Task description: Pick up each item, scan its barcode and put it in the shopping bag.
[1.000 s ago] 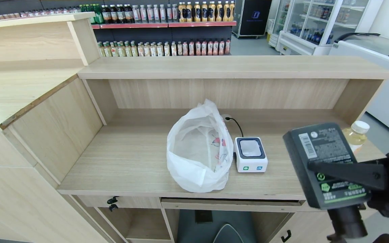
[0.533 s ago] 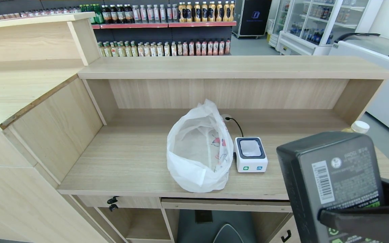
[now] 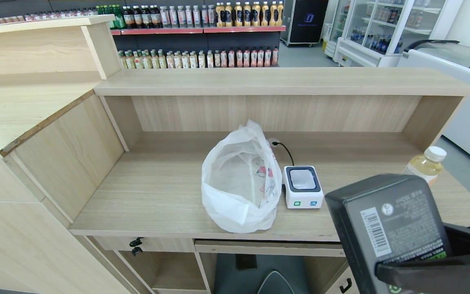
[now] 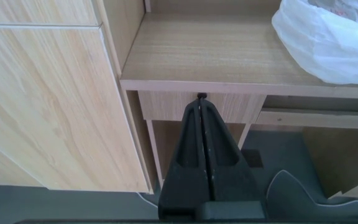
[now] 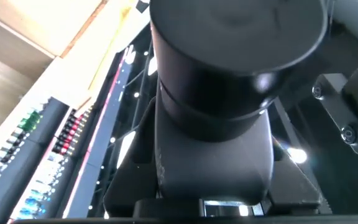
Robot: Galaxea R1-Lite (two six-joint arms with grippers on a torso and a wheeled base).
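The desk (image 3: 157, 192) spreads ahead of both pairs of fingers, a light wooden top with a raised ledge behind it. The bag (image 3: 239, 188) is white thin plastic. It sits on the desk with its mouth open, well to the left of the right fingers (image 3: 431, 272) and farther out than they are.

The black bottle (image 3: 390, 228) is pinched in the right fingers, held in the air off the desk's near right corner. One finger lies across its lower face, and its barcode label faces up toward the head camera. From the right wrist its round cap end (image 5: 229, 81) shows close up.

The scanner (image 3: 302, 186), a small white box with a dark window on top, stands just beside the bag, between it and the right fingers. A cable (image 3: 286, 152) runs from it toward the back of the desk.

The yellow bottle (image 3: 424, 165), white-capped, stands at the desk's right end, beyond the right fingers.

The left fingers (image 4: 190, 155) are pressed together and grip nothing. They hang below the desk's front edge, pointing at a drawer (image 4: 166, 106). The bag lies up and to their right.
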